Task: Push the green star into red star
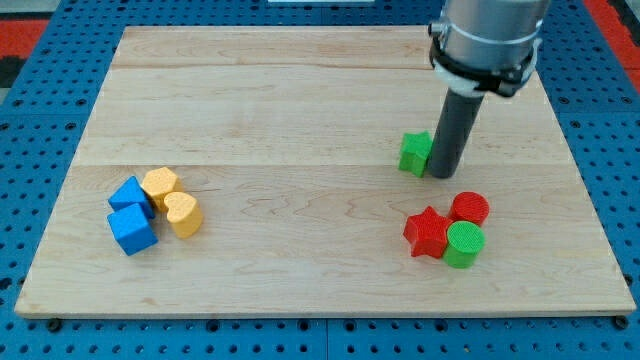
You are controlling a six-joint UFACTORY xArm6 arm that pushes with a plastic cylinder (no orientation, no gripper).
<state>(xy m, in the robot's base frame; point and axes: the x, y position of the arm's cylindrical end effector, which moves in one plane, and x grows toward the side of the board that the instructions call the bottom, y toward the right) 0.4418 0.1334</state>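
The green star (413, 153) lies on the wooden board at the view's right of centre. My tip (442, 174) stands right against its right side, touching or nearly touching it. The red star (427, 233) lies lower down, toward the view's bottom, below and slightly right of the green star. It touches a green cylinder (464, 244) on its right and a red cylinder (470, 209) at its upper right.
At the view's left sits a cluster: a blue cube, a blue triangle block, a yellow hexagon block (160, 184) and a yellow heart (184, 213). The wooden board (300, 90) rests on a blue pegboard surface.
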